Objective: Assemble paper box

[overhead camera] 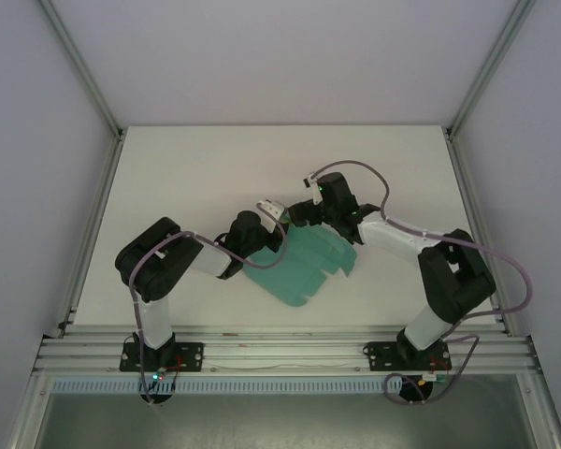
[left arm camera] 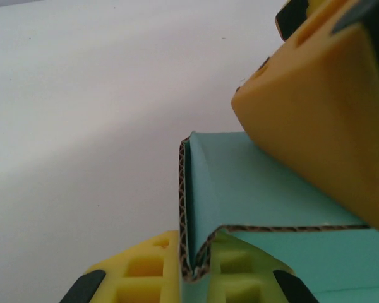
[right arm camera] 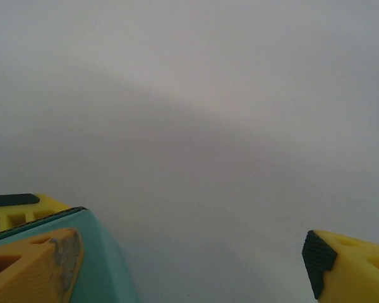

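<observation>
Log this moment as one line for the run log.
left gripper: shut on paper box fold | right gripper: open, beside it | paper box: not yet assembled

I see a plain white table (overhead camera: 215,178) from above, matte and unmarked. White walls (overhead camera: 280,56) close it in on three sides, with grey aluminium posts (overhead camera: 76,56) rising at the far corners. A ribbed aluminium rail (overhead camera: 280,348) runs along the near edge.

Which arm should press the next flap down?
Probably right: the right gripper is open beside the box, free to push; the left gripper is shut on a box edge, anchoring it.
</observation>
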Available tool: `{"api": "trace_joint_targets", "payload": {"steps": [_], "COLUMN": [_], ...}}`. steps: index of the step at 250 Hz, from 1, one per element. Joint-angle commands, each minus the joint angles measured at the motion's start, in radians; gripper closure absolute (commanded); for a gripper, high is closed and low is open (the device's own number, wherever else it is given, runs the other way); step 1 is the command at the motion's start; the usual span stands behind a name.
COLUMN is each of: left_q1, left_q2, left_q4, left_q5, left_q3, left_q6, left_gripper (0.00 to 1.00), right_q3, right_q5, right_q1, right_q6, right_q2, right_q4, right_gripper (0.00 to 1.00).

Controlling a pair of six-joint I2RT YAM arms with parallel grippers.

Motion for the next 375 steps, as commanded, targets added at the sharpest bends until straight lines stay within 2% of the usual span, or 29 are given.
{"api": "trace_joint_targets", "payload": {"steps": [1,38,106,129,142,166,191,219,269,279,320,342,375], "left_q1": [-0.004,-0.004,-0.004,-0.004,-0.004,-0.004,-0.004,-0.004,-0.001,0.0,0.026,0.056,0.057], "left_q2": [0.032,0.02,-0.001,0.004,0.007,0.018,0.025,0.012,-0.08,-0.1,-0.184,-0.221,-0.264], "left_q4": [-0.061,-0.088,-0.146,-0.141,-0.139,-0.128,-0.146,-0.135,-0.14,-0.161,-0.279,-0.37,-0.353], "left_q5": [-0.034,-0.045,-0.101,-0.112,-0.112,-0.114,-0.124,-0.188,-0.278,-0.297,-0.323,-0.237,-0.129], "left_q3": [0.009,0.01,0.034,0.045,0.055,0.075,0.1,0.09,0.031,0.029,0.047,0.074,0.057], "left_q6": [0.005,-0.003,-0.016,-0.023,-0.029,-0.037,-0.034,-0.051,-0.156,-0.184,-0.294,-0.338,-0.34], "left_gripper": [0.96,0.84,0.83,0.77,0.76,0.82,1.0,1.0,1.0,1.0,1.0,1.0,1.0], "right_q3": [-0.026,-0.044,-0.069,-0.079,-0.085,-0.099,-0.106,-0.106,-0.129,-0.136,-0.242,-0.301,-0.343], "right_q5": [-0.031,-0.006,0.047,0.049,0.048,0.037,0.035,0.069,0.259,0.231,-0.016,-0.086,-0.131], "right_q1": [0.014,0.039,0.078,0.081,0.085,0.089,0.089,0.09,0.07,0.055,-0.006,-0.016,-0.021], "right_q6": [-0.026,-0.033,-0.038,-0.034,-0.033,-0.034,-0.033,-0.003,0.164,0.199,0.251,0.251,0.215], "right_q2": [0.023,0.054,0.062,0.057,0.057,0.056,0.041,-0.006,-0.239,-0.3,-0.544,-0.642,-0.67], "right_q4": [-0.04,-0.026,-0.017,-0.017,-0.017,-0.011,-0.008,-0.013,-0.073,-0.107,-0.141,-0.131,-0.097], "right_gripper": [0.1,0.1,0.1,0.1,0.1,0.1,0.1,0.09,0.05,0.04,0.03,0.04,0.09]}}
